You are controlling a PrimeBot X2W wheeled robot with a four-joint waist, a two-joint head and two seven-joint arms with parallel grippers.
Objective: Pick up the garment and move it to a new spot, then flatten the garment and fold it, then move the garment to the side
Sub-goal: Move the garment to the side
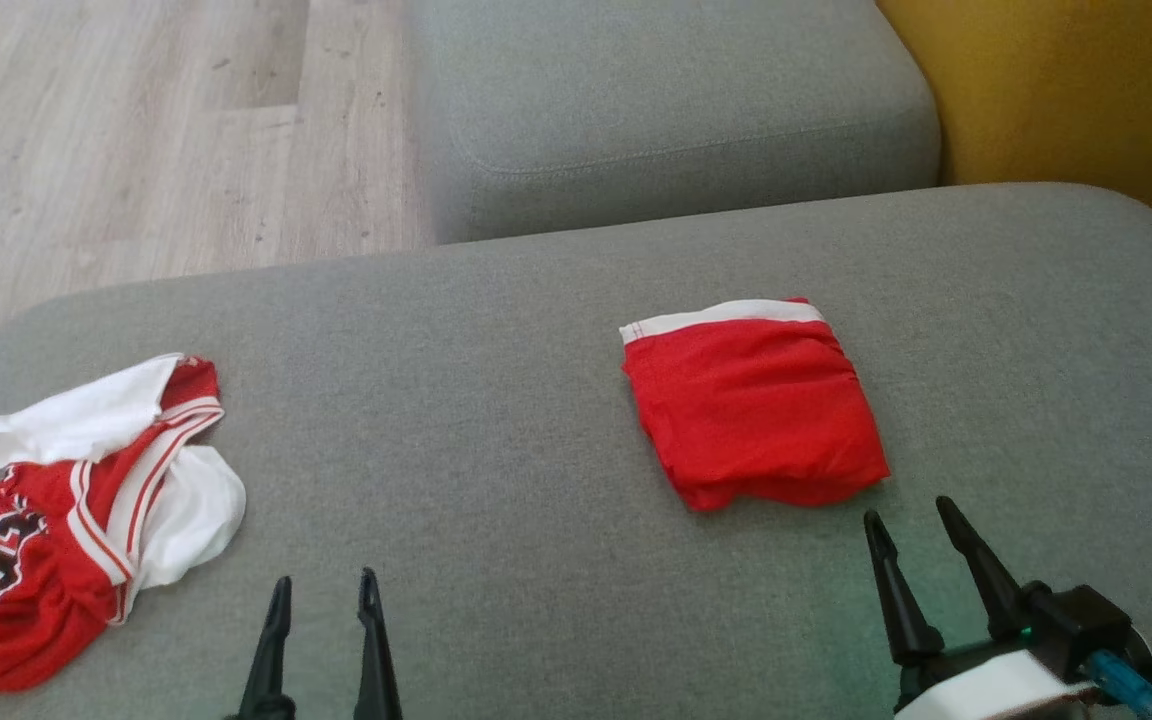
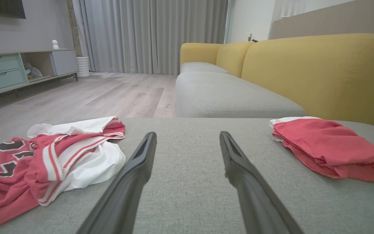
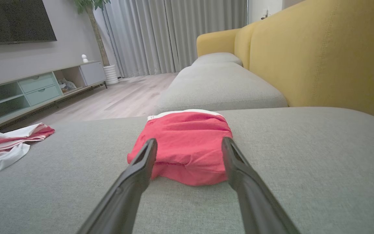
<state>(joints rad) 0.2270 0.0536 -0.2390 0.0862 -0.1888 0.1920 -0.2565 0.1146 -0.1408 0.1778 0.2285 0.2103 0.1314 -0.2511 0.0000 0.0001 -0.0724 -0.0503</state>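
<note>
A: Where is the clothing?
B: Two pieces lie on the grey sofa cushion (image 1: pixel 496 400). A crumpled red and white basketball jersey (image 1: pixel 86 500) sits at the near left edge, its dark number facing up. A folded red garment (image 1: pixel 751 410) lies to the right of the middle, its white band along the far side.

A: Are they touching?
B: No, they lie well apart, with bare cushion between them.

A: And the claws?
B: The left claw (image 1: pixel 326 577) is spread wide and empty, over bare cushion just right of the jersey. The right claw (image 1: pixel 908 508) is also wide and empty, its tips just beside the folded garment's near right corner.

A: What lies beyond?
B: A second grey cushion (image 1: pixel 666 100) on the far side, a yellow backrest (image 1: pixel 1066 90) at the far right, and wood floor (image 1: pixel 136 130) at the far left.
</note>
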